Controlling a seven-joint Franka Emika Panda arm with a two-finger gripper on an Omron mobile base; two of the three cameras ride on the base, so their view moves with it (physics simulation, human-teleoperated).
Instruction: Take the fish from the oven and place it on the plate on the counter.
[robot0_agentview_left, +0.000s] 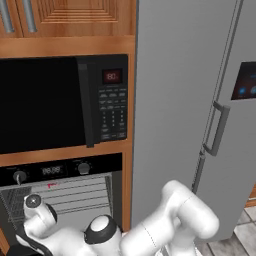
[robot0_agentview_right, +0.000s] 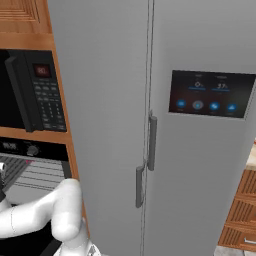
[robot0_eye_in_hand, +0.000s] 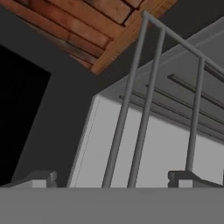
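Jaws spread wide, nothing held between them: two-finger dark-tipped gripper (robot0_eye_in_hand: 113, 178) seen in hand view with one fingertip at far left and the other at right, grey wire rack bars rising in the gap between.

Black built-in wall oven (robot0_agentview_left: 60, 170) standing open, cavity exposed below the control strip with two knobs and a small digital display. Grey wire racks (robot0_agentview_left: 75, 192) visible inside in left base view; seen again at the left edge of right base view. Hand view tilted, looking close into the pale grey oven interior, side-wall rails showing at right.

Tiny red-orange fish (robot0_agentview_left: 51, 185) lying toward the back left of the oven, just under the control strip; noted in right base view as a small red speck (robot0_agentview_right: 28, 162) at the same level. Too small to confirm orientation.

White robot arm (robot0_agentview_left: 170, 220) folded low in front of the oven, wrist reaching toward the lower cavity.

Black microwave with keypad (robot0_agentview_left: 65, 102) mounted directly above the oven in wooden cabinetry. Tall grey double-door refrigerator (robot0_agentview_right: 150, 125) with silver handles and dark touch panel immediately right of the oven column.
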